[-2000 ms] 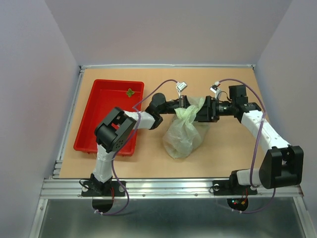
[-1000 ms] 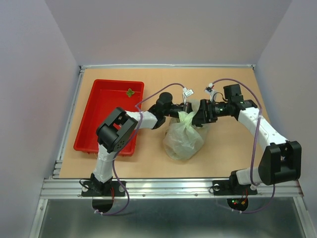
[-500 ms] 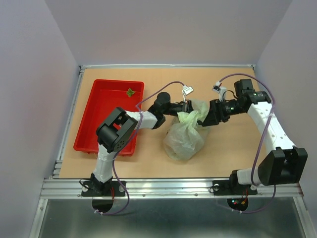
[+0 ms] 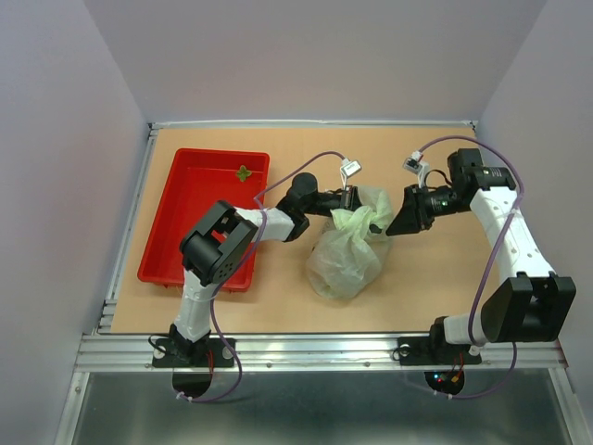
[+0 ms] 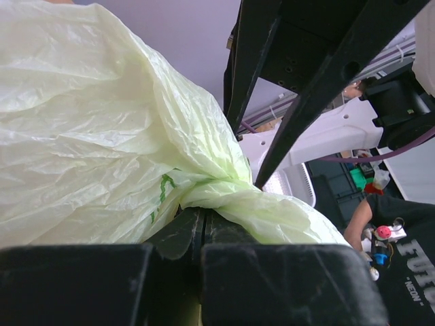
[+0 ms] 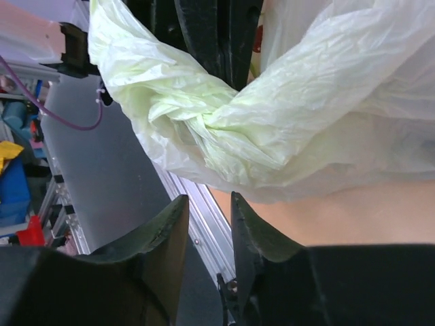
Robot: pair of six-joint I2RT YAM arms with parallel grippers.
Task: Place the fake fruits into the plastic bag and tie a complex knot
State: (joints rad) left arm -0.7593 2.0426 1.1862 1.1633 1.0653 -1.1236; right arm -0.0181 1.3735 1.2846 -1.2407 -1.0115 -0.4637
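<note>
Pale-green plastic bag [image 4: 345, 261], crinkled, at mid-surface [image 4: 426, 292], slightly nearer the near edge; knot [image 6: 204, 129] twisted at its top. Left pincer [image 5: 200, 221]: clamped on a bag strip. Right pincer [image 6: 209, 207]: narrowly parted, empty, just beside the knot, right-edge side.

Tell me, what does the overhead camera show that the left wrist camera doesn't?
Only the overhead view shows the table, the red tray holding a small green piece, and the right gripper close beside the plastic bag. Only the left wrist view shows, close up, the left gripper shut on a twisted strip of that bag, plus a green printed mark. Both show the crinkly pale-green bag itself.
</note>
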